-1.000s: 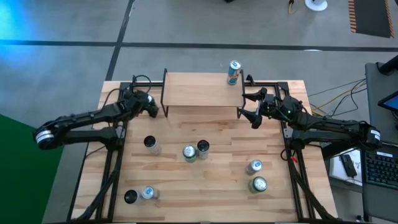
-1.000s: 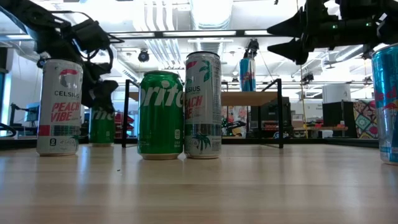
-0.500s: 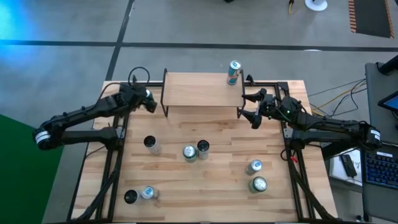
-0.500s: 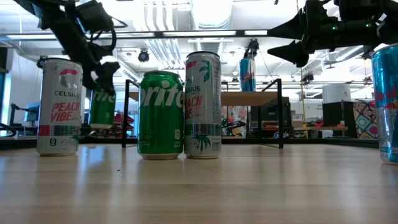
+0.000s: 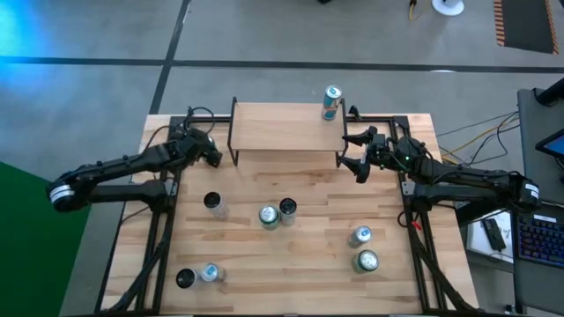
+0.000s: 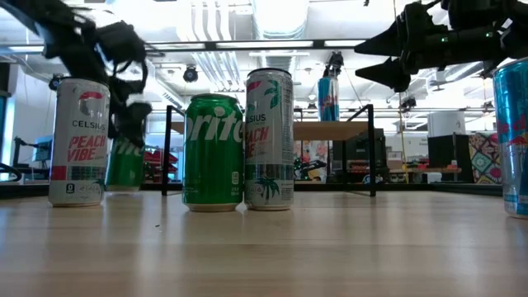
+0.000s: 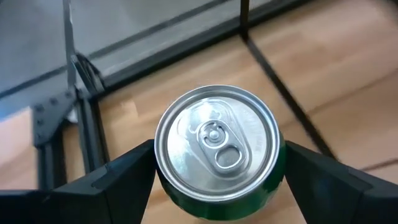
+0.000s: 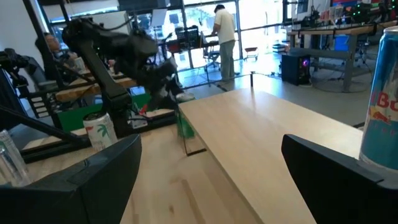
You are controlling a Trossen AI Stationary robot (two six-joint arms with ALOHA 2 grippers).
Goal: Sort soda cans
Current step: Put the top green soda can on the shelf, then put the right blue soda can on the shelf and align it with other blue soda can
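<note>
green can (image 7: pixel 217 152) squeezed in left end effector (image 7: pixel 214 177), by shelf's (image 5: pixel 286 128) left end | blue can (image 5: pixel 331 102) on shelf | other cans on surface (image 5: pixel 308 255) | right end effector (image 5: pixel 351 151) open, empty, by shelf's right end

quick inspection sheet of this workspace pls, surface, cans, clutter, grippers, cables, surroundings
surface: wooden table with a raised wooden shelf at the back
job's things: one blue can stands on the shelf's right end; one green can is in the left gripper; seven more cans stand on the table in pairs and singles, among them a green Sprite can touching a Celsius can
clutter: nothing seen
grippers: left gripper closed around the green can beside the shelf's left end; right gripper open, empty, at the shelf's right end
cables: wires run off the table's right side
surroundings: grey floor, a person standing at benches beyond the table
</note>
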